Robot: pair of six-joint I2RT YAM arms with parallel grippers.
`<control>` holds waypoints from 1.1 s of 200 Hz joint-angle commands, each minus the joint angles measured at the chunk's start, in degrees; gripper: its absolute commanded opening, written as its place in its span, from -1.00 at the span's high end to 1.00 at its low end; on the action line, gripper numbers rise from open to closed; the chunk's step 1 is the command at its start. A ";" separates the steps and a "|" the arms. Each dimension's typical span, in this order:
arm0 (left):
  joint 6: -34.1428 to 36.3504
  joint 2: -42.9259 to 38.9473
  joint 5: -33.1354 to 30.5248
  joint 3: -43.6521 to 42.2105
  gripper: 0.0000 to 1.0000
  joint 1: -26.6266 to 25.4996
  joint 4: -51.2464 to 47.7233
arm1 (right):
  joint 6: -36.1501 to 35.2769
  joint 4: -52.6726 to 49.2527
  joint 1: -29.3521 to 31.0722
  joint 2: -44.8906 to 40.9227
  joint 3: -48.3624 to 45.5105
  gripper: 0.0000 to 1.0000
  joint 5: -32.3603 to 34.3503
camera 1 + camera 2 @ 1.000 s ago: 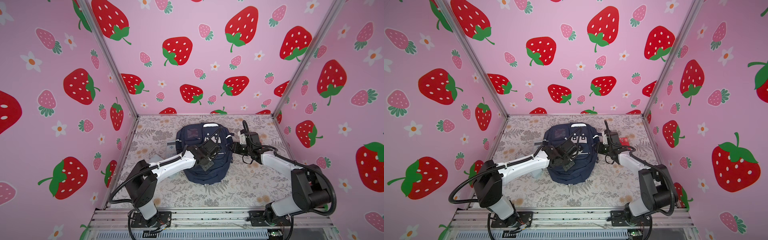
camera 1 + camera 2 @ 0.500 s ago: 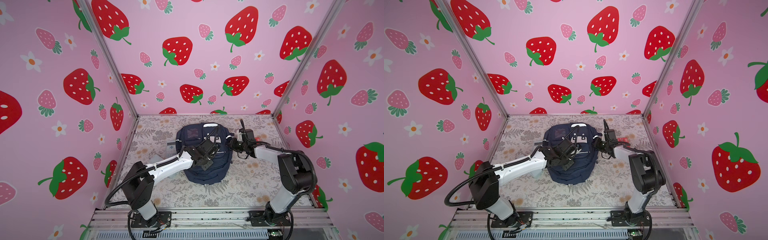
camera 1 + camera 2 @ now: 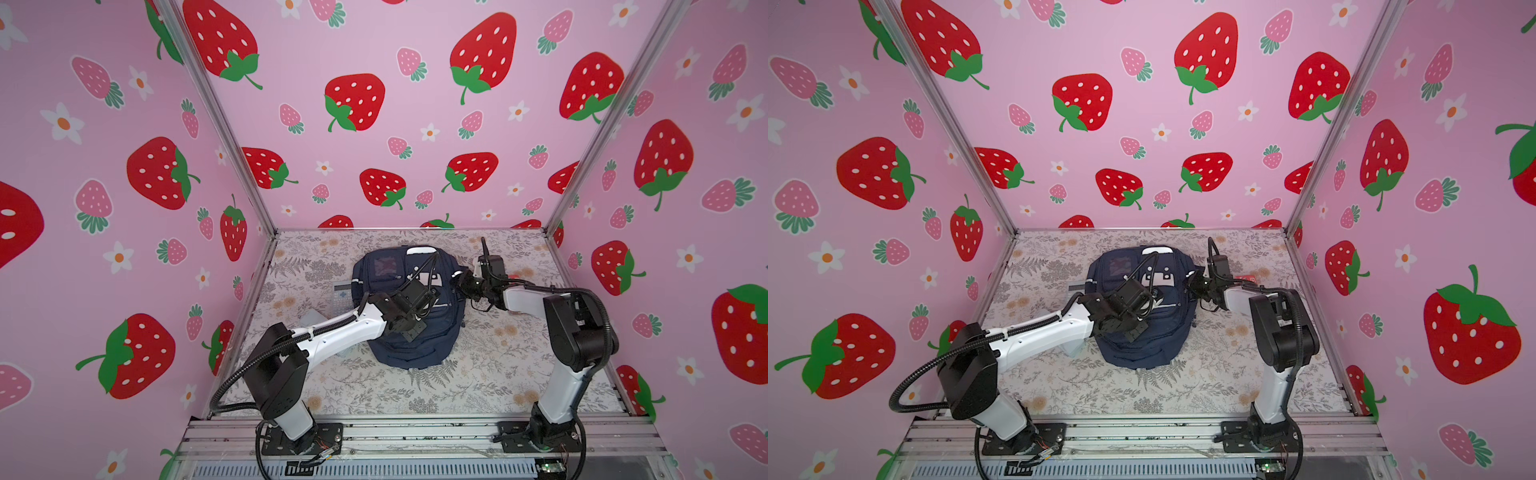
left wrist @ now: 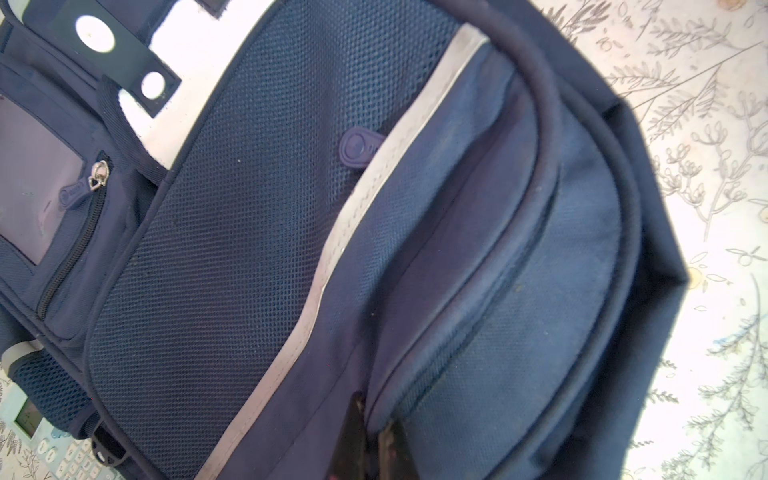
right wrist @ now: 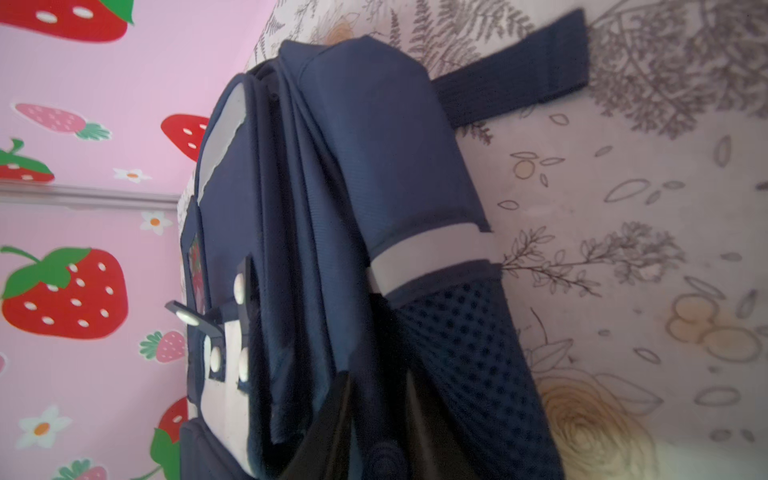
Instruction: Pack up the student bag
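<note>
Navy woven bag (image 3: 415,347) seam pinched in the closed left gripper (image 4: 374,444); right gripper (image 5: 380,415) straddles a fold beside mesh, grip unclear.

No words or numbers can be read. The bag (image 4: 249,249) has a round mark on a zip pull (image 4: 359,145), too blurred to read; the calculator (image 4: 41,449) keys and display are illegible too.

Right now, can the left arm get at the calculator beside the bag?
Likely yes: the calculator lies mostly uncovered beside the student bag on that arm's side. The left gripper, shut at the bag's front pocket, would have to move off first.
</note>
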 commanded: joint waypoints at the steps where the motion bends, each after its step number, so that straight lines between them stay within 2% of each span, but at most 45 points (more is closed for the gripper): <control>1: -0.85 -1.03 1.20 0.38 1.00 -0.18 0.50 | 0.56 -0.44 -0.61 -0.21 0.98 0.65 0.06; 42: -1.49 -0.16 1.33 0.82 1.00 -0.10 0.43 | -0.90 -1.25 -0.73 -3.16 0.38 0.92 1.06; 74: -3.57 -0.16 4.87 1.74 1.00 0.95 0.65 | -4.52 -1.52 -0.65 -6.88 -0.66 1.00 2.45; 110: -8.36 -1.03 11.75 3.92 1.00 3.72 0.25 | -11.49 12.84 0.38 -14.72 -10.02 1.00 -0.38; 143: -15.77 -3.57 21.14 3.13 1.00 9.36 3.49 | -13.05 21.75 0.69 -19.19 -17.20 1.00 -1.77; 177: -25.67 -5.46 28.69 -0.80 1.00 15.46 11.41 | -10.45 34.16 0.76 -21.30 -23.85 1.00 -7.32; 220: -28.03 -3.15 29.38 0.72 1.00 15.90 13.08 | -6.12 45.28 2.47 -27.31 -31.82 1.00 -8.61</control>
